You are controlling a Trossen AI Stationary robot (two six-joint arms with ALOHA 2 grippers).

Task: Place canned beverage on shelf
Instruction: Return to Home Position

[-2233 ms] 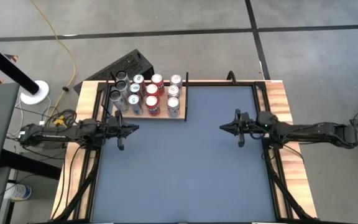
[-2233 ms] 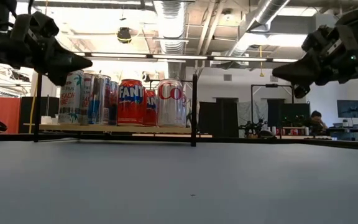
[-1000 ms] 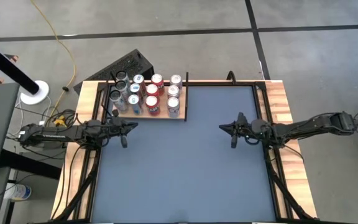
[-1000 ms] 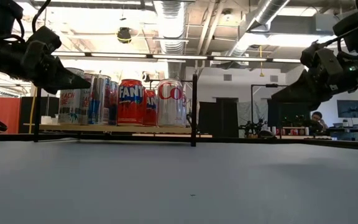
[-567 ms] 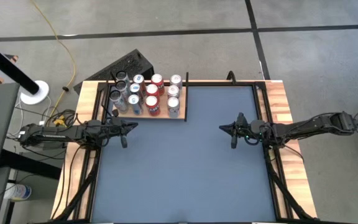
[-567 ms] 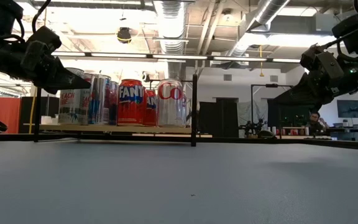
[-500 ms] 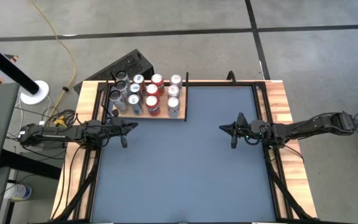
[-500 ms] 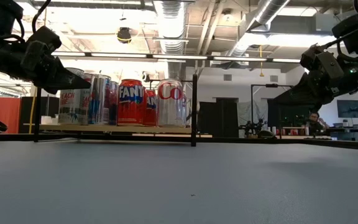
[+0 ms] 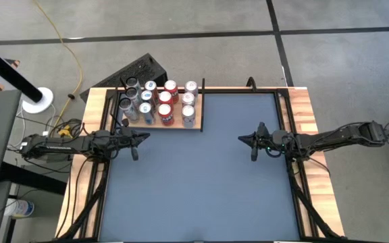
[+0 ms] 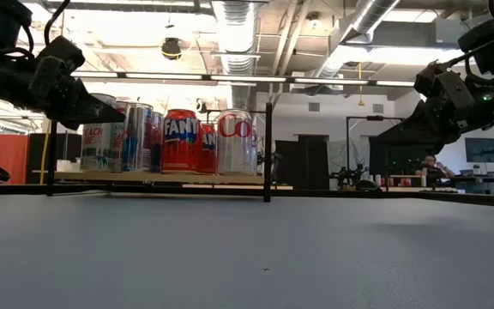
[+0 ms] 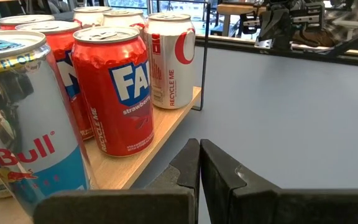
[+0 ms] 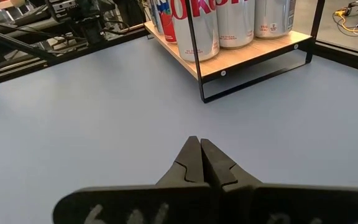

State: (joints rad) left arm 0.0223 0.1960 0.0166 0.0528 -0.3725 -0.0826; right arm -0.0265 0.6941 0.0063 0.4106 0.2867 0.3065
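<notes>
Your shelf (image 12: 247,55) stands in the desk's (image 9: 201,196) far corner on the left arm's side, its light wood board lifted a little off the blue surface on thin black posts (image 10: 268,153). It is full of upright cans in close rows. A red strawberry Fanta can (image 11: 114,93) stands at the board's near edge. A white and red can (image 11: 169,59) stands just beside it at the shelf's corner, and a blue and silver Red Bull can (image 11: 17,118) stands on the Fanta's other side. From above you see silver tops along the edge facing the desk's middle, then red tops, then blue and silver ones toward the desk's left edge. Your left gripper (image 9: 142,137) hovers above the desk near its left edge, just in front of the shelf's near edge. It points toward the desk's middle, with its fingers (image 11: 188,163) pressed together and nothing between them. Your right gripper (image 9: 243,139) hangs over the desk on the right edge's side, well apart from the shelf and facing the left one. Its fingers (image 12: 191,158) are likewise clenched and empty. Both are clear of the surface, touching neither a can nor the board
</notes>
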